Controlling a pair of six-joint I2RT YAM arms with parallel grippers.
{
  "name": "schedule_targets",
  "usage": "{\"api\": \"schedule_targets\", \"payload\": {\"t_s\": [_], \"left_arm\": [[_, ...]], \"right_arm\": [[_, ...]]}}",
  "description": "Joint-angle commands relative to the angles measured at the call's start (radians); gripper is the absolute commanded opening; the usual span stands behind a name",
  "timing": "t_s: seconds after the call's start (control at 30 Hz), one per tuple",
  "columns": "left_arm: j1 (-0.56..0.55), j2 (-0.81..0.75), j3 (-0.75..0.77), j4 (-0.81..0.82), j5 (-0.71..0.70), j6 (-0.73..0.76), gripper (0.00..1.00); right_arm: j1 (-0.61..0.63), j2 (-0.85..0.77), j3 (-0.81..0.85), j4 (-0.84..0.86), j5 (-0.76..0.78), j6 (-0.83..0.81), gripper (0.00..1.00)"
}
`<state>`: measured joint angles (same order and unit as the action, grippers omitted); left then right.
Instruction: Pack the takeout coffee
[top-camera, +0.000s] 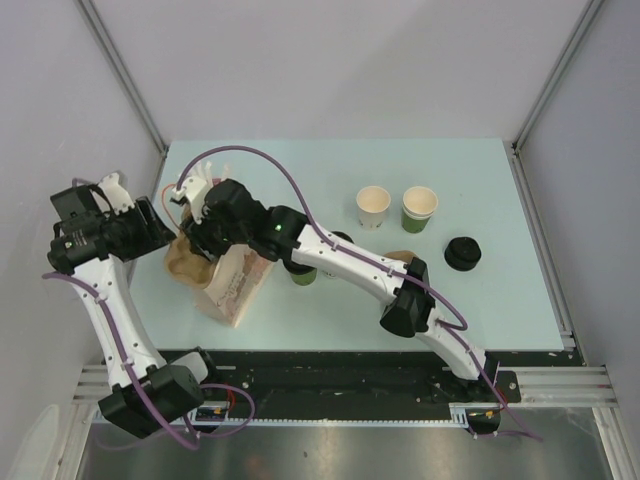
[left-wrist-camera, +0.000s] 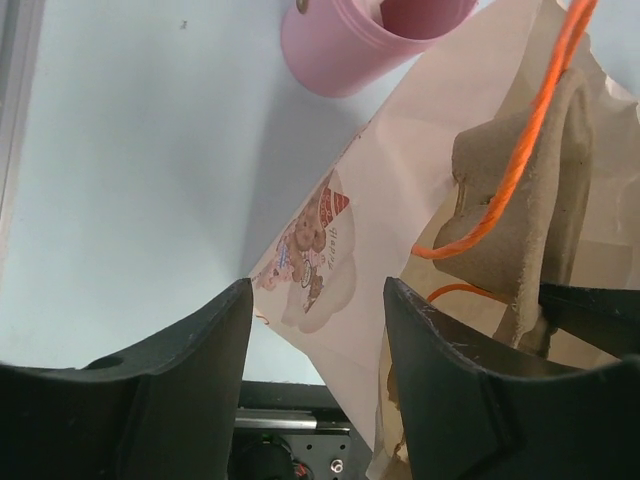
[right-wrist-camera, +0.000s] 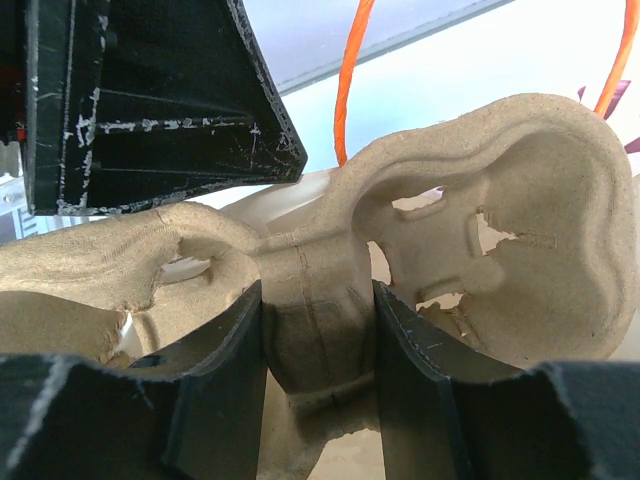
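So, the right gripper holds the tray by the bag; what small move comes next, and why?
Probably close the left gripper on the edge of the paper bag. That edge lies between its open fingers, while the right gripper is clamped on the pulp tray beside the bag, so a held bag should not slide as the tray goes in.

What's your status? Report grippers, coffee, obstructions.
Right gripper shut on pulp tray at bag mouth. Left gripper open at bag edge. Lidded green cup unpacked, partly under right arm.
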<state>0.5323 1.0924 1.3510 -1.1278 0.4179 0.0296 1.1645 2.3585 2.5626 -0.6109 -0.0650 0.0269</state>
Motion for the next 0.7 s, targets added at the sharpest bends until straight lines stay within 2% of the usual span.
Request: {"api": "schedule_targets", "payload": {"t_s": [0.0,0.17,0.3,0.4,0.57,0.67], "left_arm": [[-0.020,-0.029,-0.035,-0.038,0.073,0.079,0.60],[-0.025,-0.005,0.066,-0.027,0.110,0.047,0.65],[-0.022,0.056,0.232,-0.024,0.237,0.027,0.72],[-0.025,0.093,0.240,-0.013,0.300,0.020,0.76],[-0.035,0.118,0.229,0.016,0.251,0.038,0.75],[-0.067,0.147,0.230,0.040,0.211,0.035,0.68]], "right_arm": [[0.001,0.039,0.010,-0.151,0.008,-0.001,0.00],[0.018,-0.033,-0.021,-0.126,0.036,0.007,0.00],[0.020,-0.059,-0.031,-0.087,0.024,0.025,0.00],[0.024,-0.058,-0.027,-0.078,0.021,0.013,0.00],[0.032,-0.056,-0.028,-0.075,0.016,0.004,0.00],[0.037,-0.056,-0.028,-0.078,0.017,0.002,0.00]]}}
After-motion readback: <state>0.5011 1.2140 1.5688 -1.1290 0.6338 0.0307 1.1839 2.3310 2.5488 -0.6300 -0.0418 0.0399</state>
